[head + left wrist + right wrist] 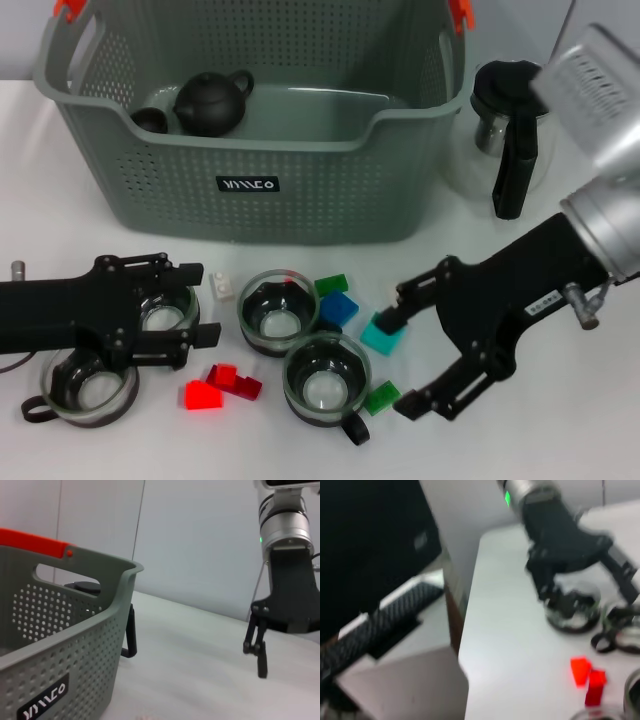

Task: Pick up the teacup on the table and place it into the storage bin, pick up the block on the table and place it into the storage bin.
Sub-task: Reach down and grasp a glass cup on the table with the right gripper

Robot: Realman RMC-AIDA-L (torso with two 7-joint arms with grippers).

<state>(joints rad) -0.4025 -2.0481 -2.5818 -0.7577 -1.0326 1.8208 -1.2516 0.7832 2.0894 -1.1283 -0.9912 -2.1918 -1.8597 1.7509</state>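
— What do you have, biggest first?
— The storage bin (300, 190) sits at the tabletop's (560, 440) far edge. Your left gripper (180, 310), fingers spread, straddles a teacup (165, 308) toward the near left corner.
— And the block?
— The teal block (382, 333) is well below one finger of your spread right gripper (405, 350), so that arm's nearer.

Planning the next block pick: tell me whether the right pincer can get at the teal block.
Probably yes. The right pincer is open, well above the table, with the teal block below one finger. A glass teacup and a green block sit close by.
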